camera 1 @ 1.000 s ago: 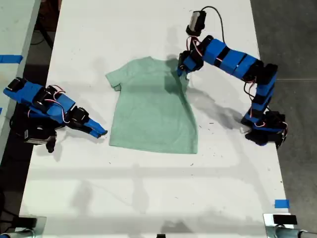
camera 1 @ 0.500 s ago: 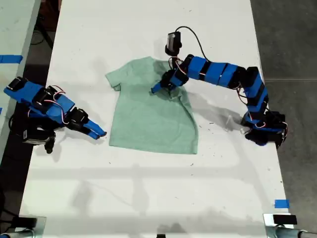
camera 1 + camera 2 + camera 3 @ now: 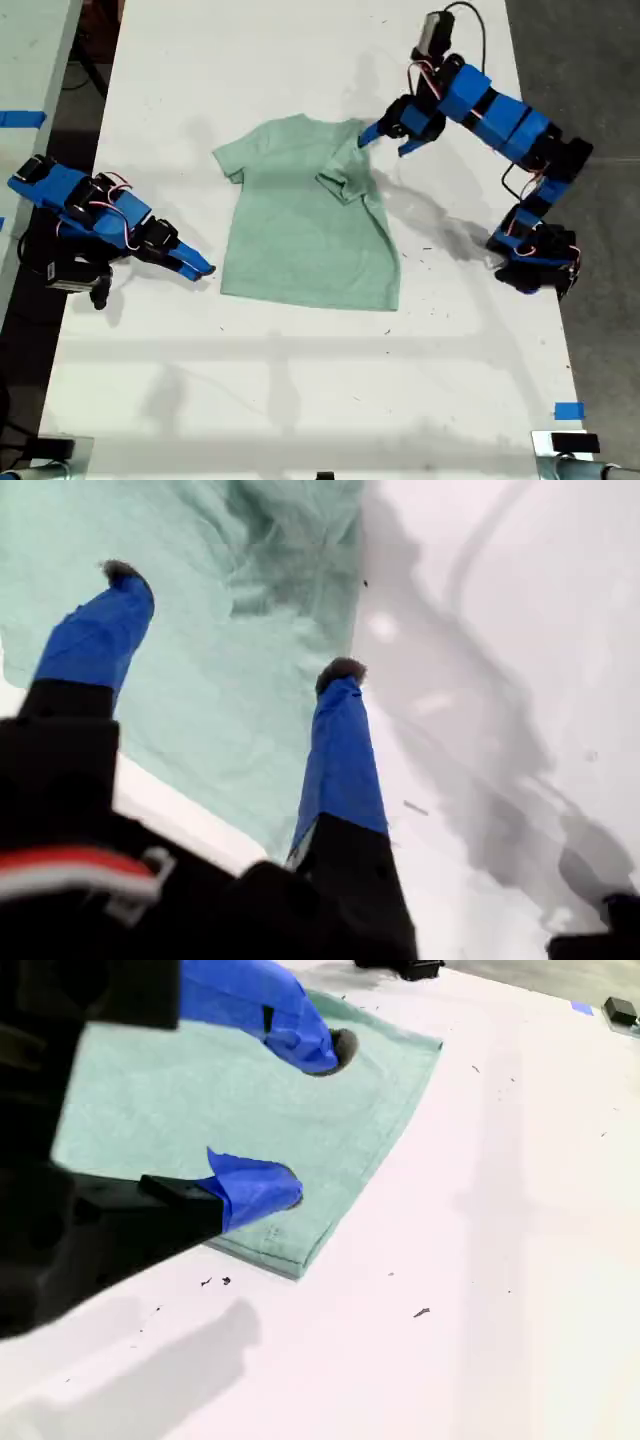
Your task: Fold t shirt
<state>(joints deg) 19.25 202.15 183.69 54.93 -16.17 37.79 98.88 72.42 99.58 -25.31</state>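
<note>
The pale mint t shirt (image 3: 300, 235) lies flat on the white table (image 3: 300, 390). Its sleeve (image 3: 345, 182) on the exterior view's right is folded inward onto the chest. My first gripper (image 3: 388, 140) hovers open just off that shoulder, holding nothing. Its wrist view shows its fingers (image 3: 340, 740) spread over the t shirt (image 3: 220, 700) and the table. My second gripper (image 3: 200, 267) rests low on the table at the exterior view's left, beside the hem corner. It stands open (image 3: 315, 1120) at the edge of the t shirt (image 3: 200, 1090), gripping nothing.
The first arm's base (image 3: 530, 265) stands at the table's edge on the exterior view's right. A blue tape mark (image 3: 568, 410) sits near the front corner on that side. Another table (image 3: 25, 60) with blue tape adjoins on the exterior view's left.
My first gripper carried the sleeve inward over the chest, let it go and drew back up toward the exterior view's right. The sleeve stays folded in. The second arm has not moved.
</note>
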